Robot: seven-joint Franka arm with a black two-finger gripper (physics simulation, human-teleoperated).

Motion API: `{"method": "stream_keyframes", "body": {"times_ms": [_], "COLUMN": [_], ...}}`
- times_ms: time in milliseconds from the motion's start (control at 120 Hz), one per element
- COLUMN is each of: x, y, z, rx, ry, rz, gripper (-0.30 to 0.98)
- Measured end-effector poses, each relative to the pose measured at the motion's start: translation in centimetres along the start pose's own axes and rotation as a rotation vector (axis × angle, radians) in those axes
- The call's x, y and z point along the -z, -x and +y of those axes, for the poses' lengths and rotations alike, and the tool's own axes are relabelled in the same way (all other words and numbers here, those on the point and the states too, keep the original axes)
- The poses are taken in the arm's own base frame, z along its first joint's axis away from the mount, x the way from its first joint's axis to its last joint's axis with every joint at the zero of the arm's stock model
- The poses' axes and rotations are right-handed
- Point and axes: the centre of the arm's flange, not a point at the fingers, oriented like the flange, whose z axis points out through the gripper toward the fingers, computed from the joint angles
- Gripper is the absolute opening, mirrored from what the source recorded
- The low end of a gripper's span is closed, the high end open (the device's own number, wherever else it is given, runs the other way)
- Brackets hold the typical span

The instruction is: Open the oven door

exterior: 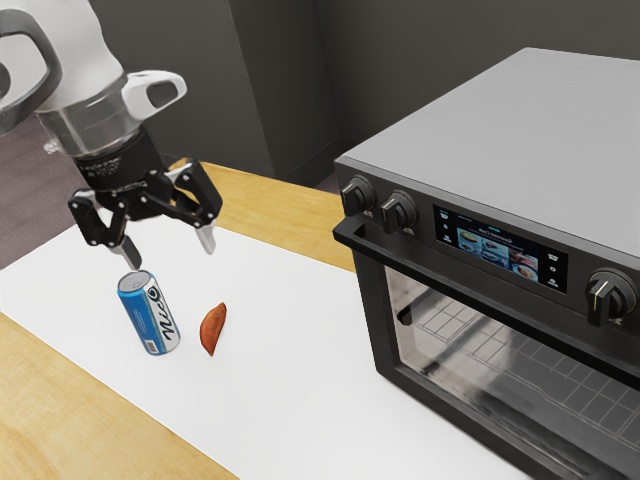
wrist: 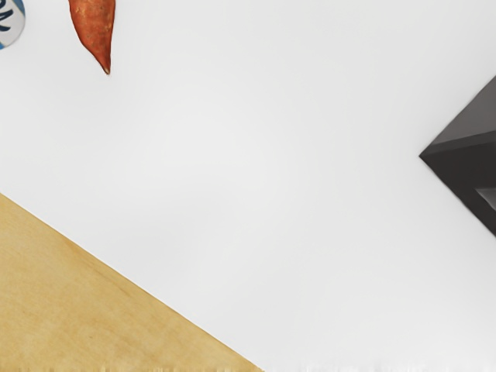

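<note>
1. My gripper (exterior: 169, 250) is wide, its two fingertips well apart and nothing between them; it hangs over the mat (exterior: 290, 380), and my clock faces are the exterior view's, centred on it
2. The oven (exterior: 510, 130) stands on my 2 to 4 o'clock side, well apart from me. Its door (exterior: 500, 375) looks closed, at about 4 o'clock, and I make out a rack (exterior: 470, 335) through the glass
3. The handle (exterior: 480, 300) starts at about 3 o'clock and slants away toward 4, jutting from the oven's front. The knobs (exterior: 398, 212) and screen (exterior: 500, 248) sit above it
4. Near me is the can (exterior: 149, 313), blue and white and upright, between 6 and 7 o'clock; its rim appears near one fingertip, though I cannot tell the gap in depth
5. The sweet potato (exterior: 213, 328) lies at 5 o'clock, just beside the can and apart from it, on the side toward the oven. Both are low on the mat, below my fingertips, and a stretch of mat runs between them and the oven
6. My wrist view shows a corner of the oven, the tapered end of the sweet potato, a piece of the can and, past the mat's straight edge, the wooden table (wrist: 93, 302)
</note>
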Motion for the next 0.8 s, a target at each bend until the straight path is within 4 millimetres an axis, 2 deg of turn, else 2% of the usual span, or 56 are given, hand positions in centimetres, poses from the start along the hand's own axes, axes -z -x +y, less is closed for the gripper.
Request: {"method": "stream_keyframes", "body": {"times_ms": [58, 100, 133, 200, 242, 267, 300, 342, 425, 583, 800], "x": [-0.4, 0.7, 1.3, 0.8, -0.1, -0.9, -1.5, -1.6, -1.9, -1.3, -1.4], "y": [0.6, 2.1, 4.0, 8.3, 9.4, 9.9, 11.3, 13.1, 15.4, 17.5, 18.3], "z": [0.3, -0.2, -1.3, -4.8, -5.0, -4.5, -2.7, -0.3, 3.1, 6.0, 8.0], "rx": [0.009, 0.013, 0.021, 0.053, 0.060, 0.058, 0.028, 0.003, 0.047, 0.169, 0.317], "ry": [-0.006, 0.006, 0.019, 0.060, 0.089, 0.118, 0.168, 0.229, 0.322, 0.447, 0.522], "rz": [-0.010, 0.012, 0.037, 0.095, 0.127, 0.133, 0.141, 0.158, 0.190, 0.208, 0.165], "gripper": [0.69, 0.69, 0.69, 0.69, 0.68, 0.68, 0.68, 0.68, 0.69, 0.69, 0.68]}}
